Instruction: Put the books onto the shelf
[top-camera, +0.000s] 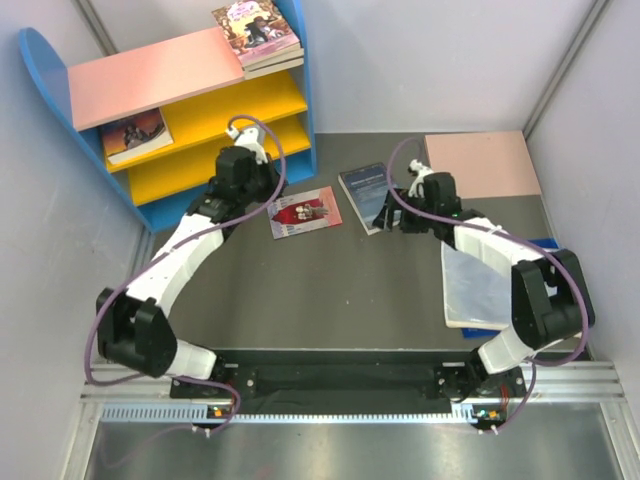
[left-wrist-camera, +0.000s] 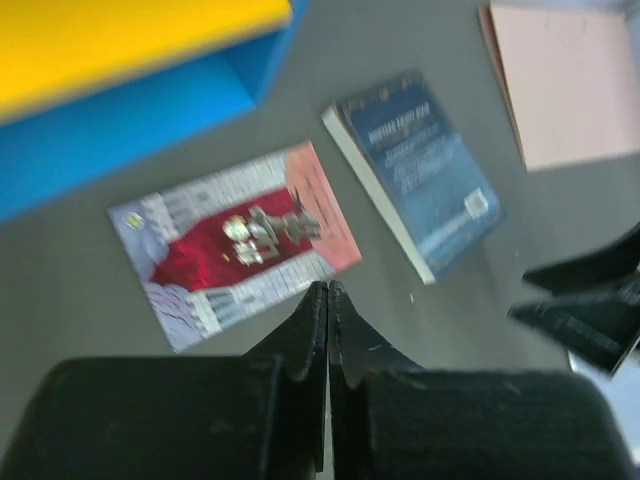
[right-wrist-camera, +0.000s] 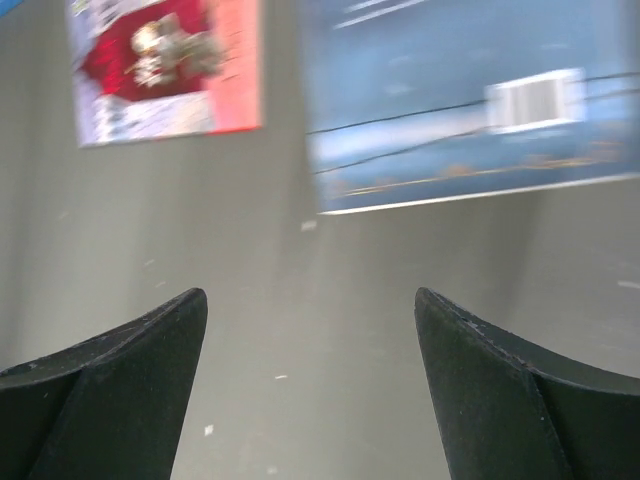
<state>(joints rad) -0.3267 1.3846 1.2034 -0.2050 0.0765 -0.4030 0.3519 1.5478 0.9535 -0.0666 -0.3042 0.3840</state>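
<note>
navy book (right-wrist-camera: 450, 110), red-white book (right-wrist-camera: 165, 65) — fingers (right-wrist-camera: 110, 400) apart

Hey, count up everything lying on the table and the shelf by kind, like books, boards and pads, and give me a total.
Books: 5 (red-white, navy blue, orange-brown, pink-purple stacked on another)
Shelf: 1
Pink board: 1
Pale pad: 1
Total: 8

flat pink board (top-camera: 483, 165) lying on dark grey table (top-camera: 330, 290). large pale blue-white pad (top-camera: 470, 297) on near side of board, small gap between them.
</note>
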